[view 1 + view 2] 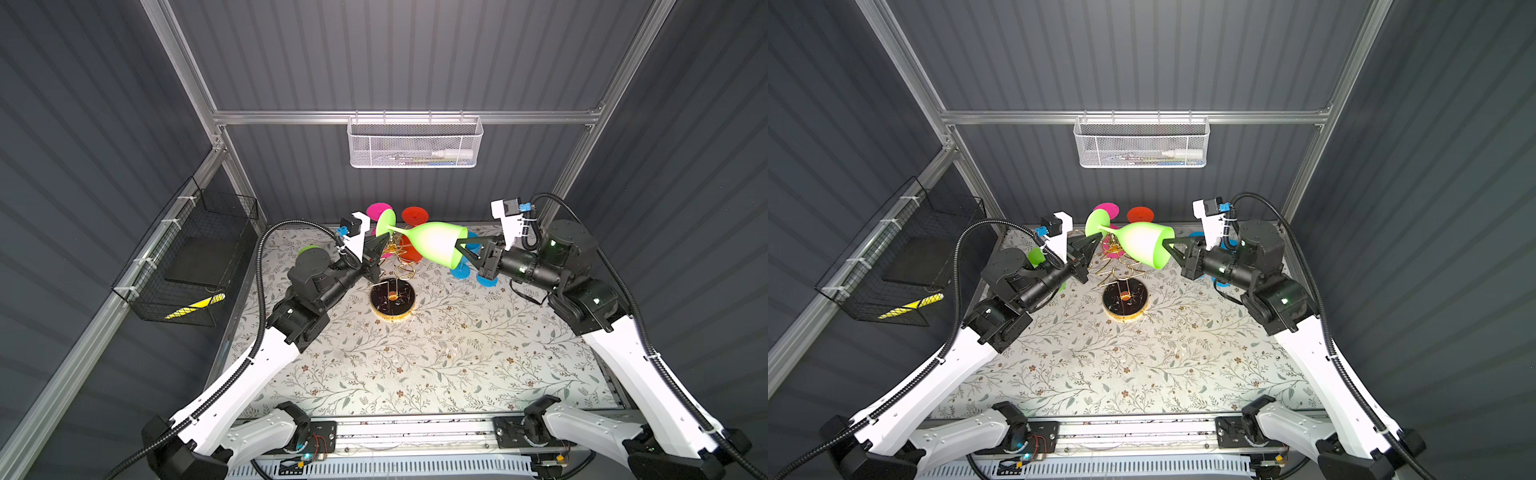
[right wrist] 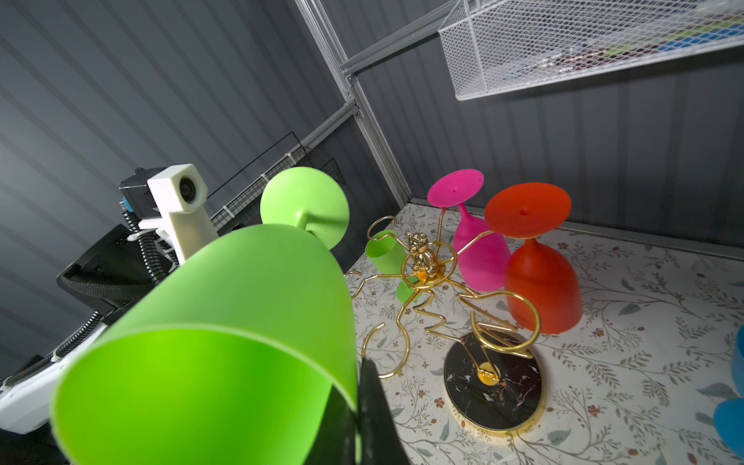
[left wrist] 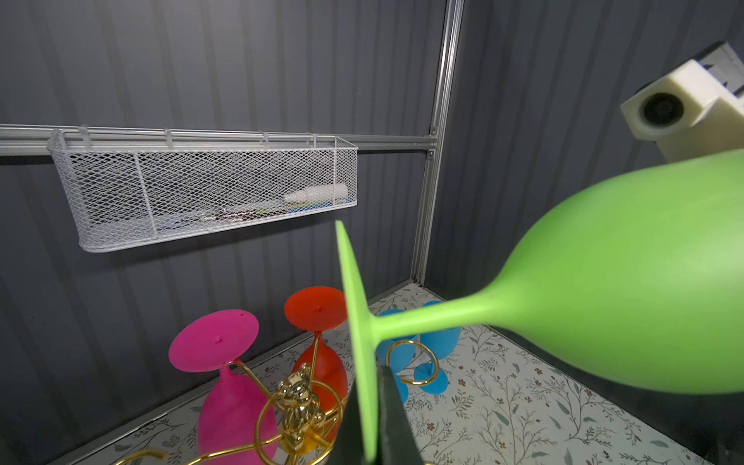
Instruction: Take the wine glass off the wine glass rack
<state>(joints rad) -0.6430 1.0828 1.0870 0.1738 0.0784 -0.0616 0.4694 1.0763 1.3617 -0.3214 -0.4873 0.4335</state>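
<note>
One held wine glass (image 1: pixel 436 243), one gold rack (image 1: pixel 404 306)

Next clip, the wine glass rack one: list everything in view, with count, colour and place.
wine glass rack: one, gold wire on a black marbled base, mid-table.
green wine glass: one, held sideways above the rack.
pink wine glass: one, upside down on a far rack arm.
red wine glass: one, upside down beside the pink one.
blue wine glasses: apparently two, on the table right of the rack.
second green glass: one, left of the rack, mostly hidden.
white mesh basket: one, on the back rail.
black wire basket: one, on the left wall.
tablecloth: one, white floral.
left gripper: shut on the held glass's foot.
right gripper: shut on its rim.
</note>
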